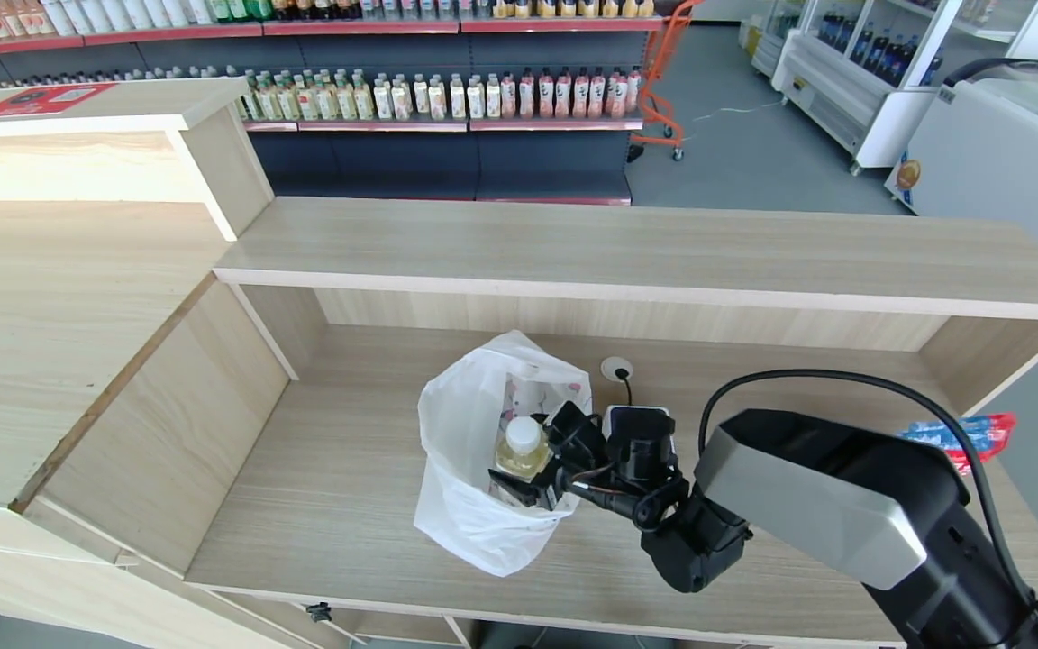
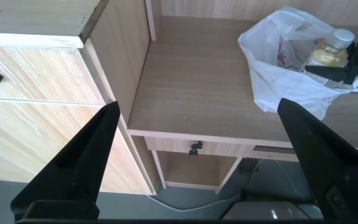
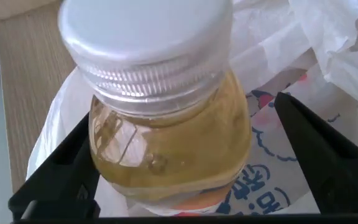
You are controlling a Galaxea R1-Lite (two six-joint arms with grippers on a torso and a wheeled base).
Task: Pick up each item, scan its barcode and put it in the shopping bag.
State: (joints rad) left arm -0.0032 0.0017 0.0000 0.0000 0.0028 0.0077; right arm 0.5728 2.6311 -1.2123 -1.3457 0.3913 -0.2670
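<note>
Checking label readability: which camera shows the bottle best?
Right wrist view: the bottle sits close up at the right gripper, with its white cap and yellowish liquid plain to see. The head view shows it small, only cap and shoulder, inside the white bag. The left wrist view shows it far off, in the bag.

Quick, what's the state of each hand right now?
Left hand: open, empty.
Right hand: open, straddling the bottle inside the bag, not clamped on it.
</note>
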